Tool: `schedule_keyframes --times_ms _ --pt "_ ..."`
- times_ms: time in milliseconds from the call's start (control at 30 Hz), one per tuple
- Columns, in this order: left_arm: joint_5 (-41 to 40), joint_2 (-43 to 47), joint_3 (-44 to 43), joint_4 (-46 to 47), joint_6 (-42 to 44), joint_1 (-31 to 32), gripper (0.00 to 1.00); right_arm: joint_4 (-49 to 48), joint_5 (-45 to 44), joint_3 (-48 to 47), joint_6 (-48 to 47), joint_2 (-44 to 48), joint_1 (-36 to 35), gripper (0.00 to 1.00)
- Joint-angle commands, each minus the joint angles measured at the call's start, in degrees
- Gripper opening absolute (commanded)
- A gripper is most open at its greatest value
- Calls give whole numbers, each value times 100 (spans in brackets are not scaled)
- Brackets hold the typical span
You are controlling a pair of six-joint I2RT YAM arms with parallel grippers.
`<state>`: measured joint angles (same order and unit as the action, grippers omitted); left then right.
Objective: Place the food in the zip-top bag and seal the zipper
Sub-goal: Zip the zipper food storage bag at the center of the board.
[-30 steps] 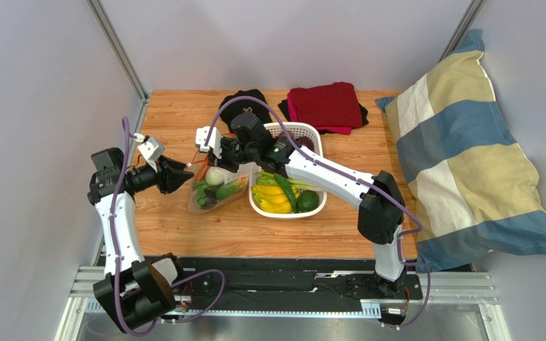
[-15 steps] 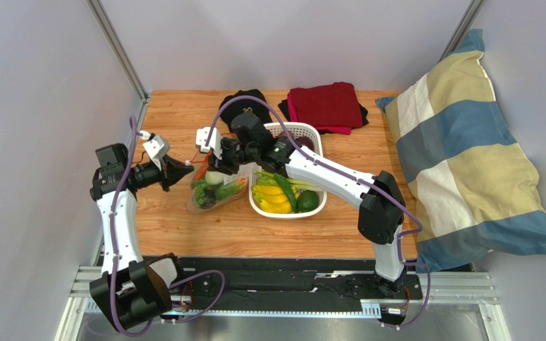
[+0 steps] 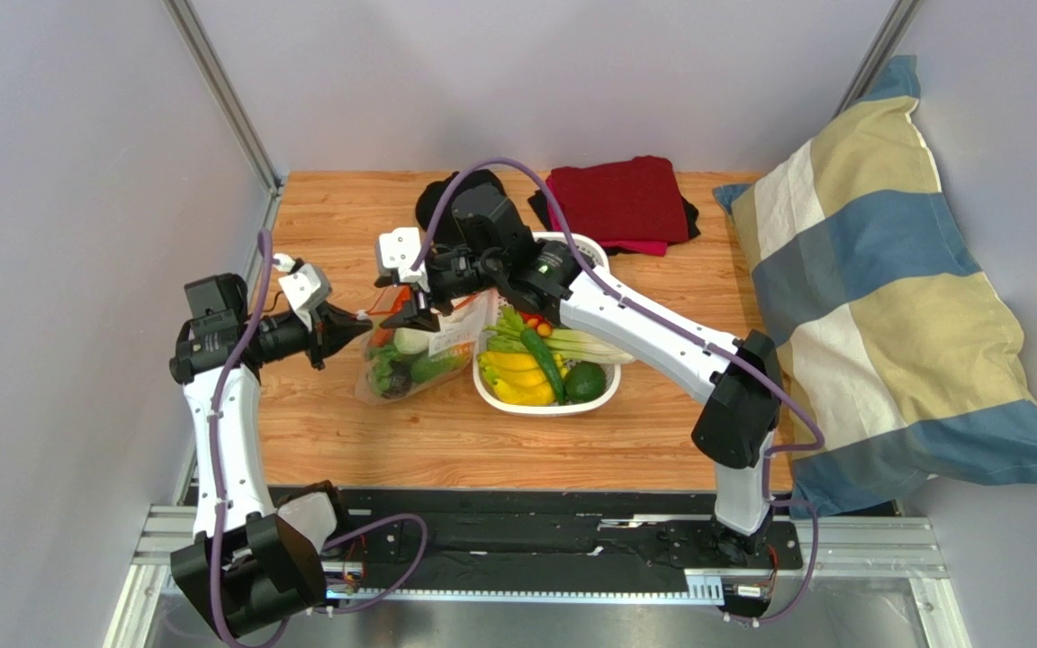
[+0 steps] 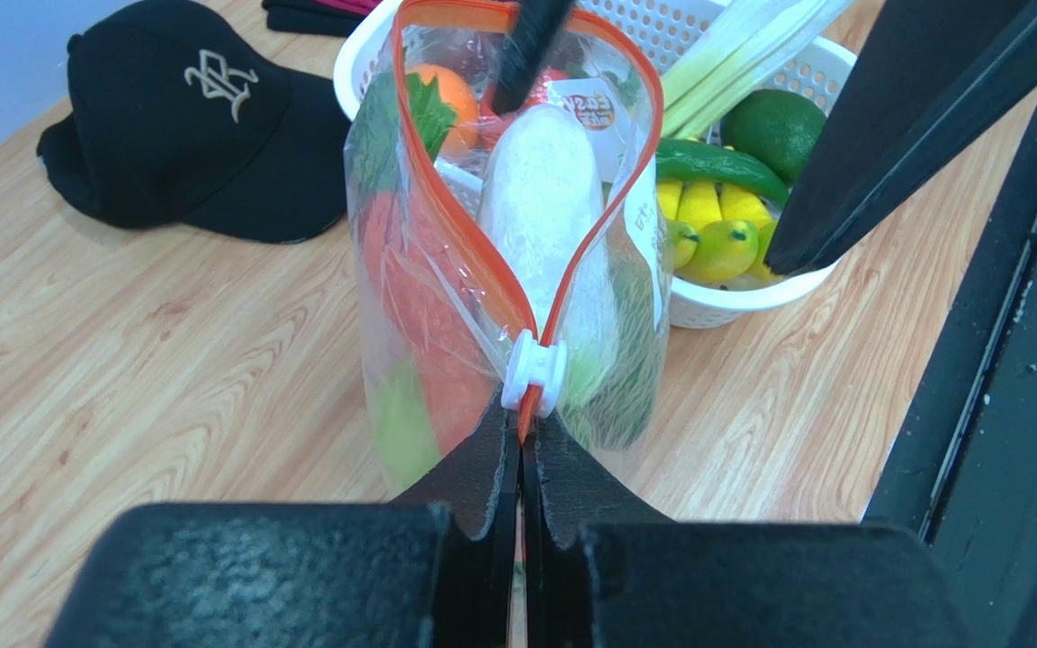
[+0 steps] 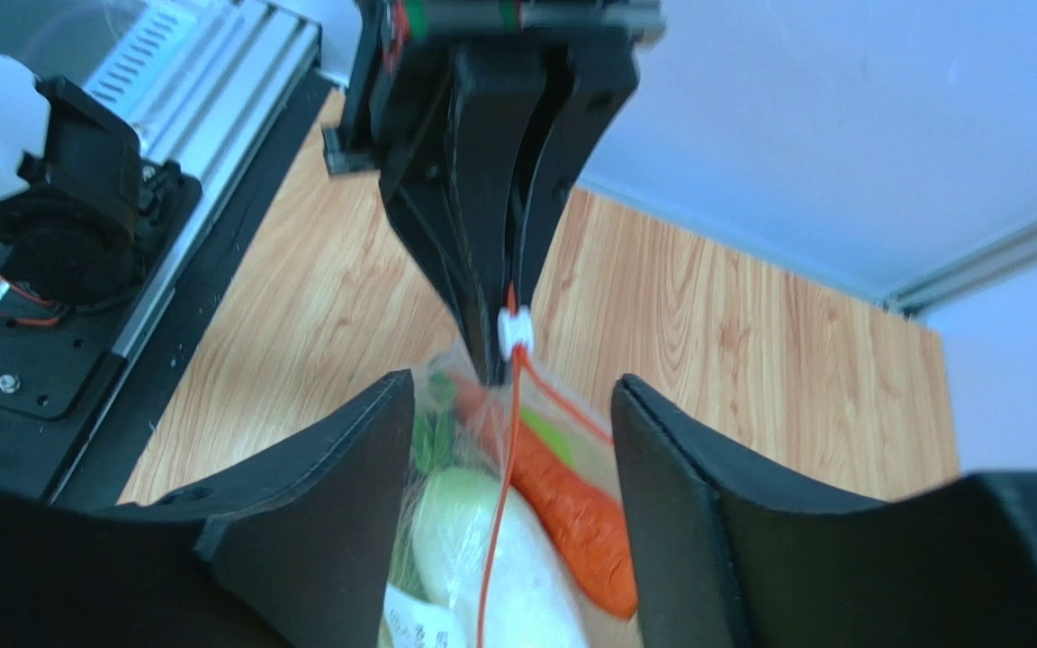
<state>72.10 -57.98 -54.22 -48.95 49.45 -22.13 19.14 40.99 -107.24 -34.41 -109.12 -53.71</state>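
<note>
Your left gripper [image 4: 521, 473] is pinched together on the near end of the zipper [image 4: 484, 277], with the pale slider tab [image 4: 535, 371] sitting right at its fingertips. Your right gripper [image 5: 511, 405] hangs over the zip-top bag [image 4: 416, 311] with its jaws apart and nothing between them; the tab lies ahead of it, just past the gap.

The bag stands propped in front of the left fingers, its mouth gaping. The food in it, a carrot [image 5: 571, 520] and a white radish [image 4: 538, 176], stands close up under the strip.

Mind three things:

- The tab touches the left fingertips, so a right-hand grab there could strike them or catch only film.
- The radish rises between the two strips; the slider could jam against it as you drag it away from the left gripper.
- The left pinch holds thin plastic, so a hard pull could slip it free or tip the bag toward the white basket [image 4: 740, 304] beyond it.
</note>
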Motion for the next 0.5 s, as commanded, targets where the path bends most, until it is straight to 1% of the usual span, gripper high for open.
schedule_keyframes --times_ms 0,167,267,467 --pt "165 155 -221 -44 390 68 0 -51 629 -726 -127 -310 -34 56" --pt "129 243 -212 -62 329 112 0 440 682 -1088 -276 -540 -165 51" --pt "103 269 -195 -62 267 112 0 687 559 -1106 -382 -610 -245 51" --pt "94 322 -168 -80 267 112 0 811 -20 -1053 -513 -698 -341 48"
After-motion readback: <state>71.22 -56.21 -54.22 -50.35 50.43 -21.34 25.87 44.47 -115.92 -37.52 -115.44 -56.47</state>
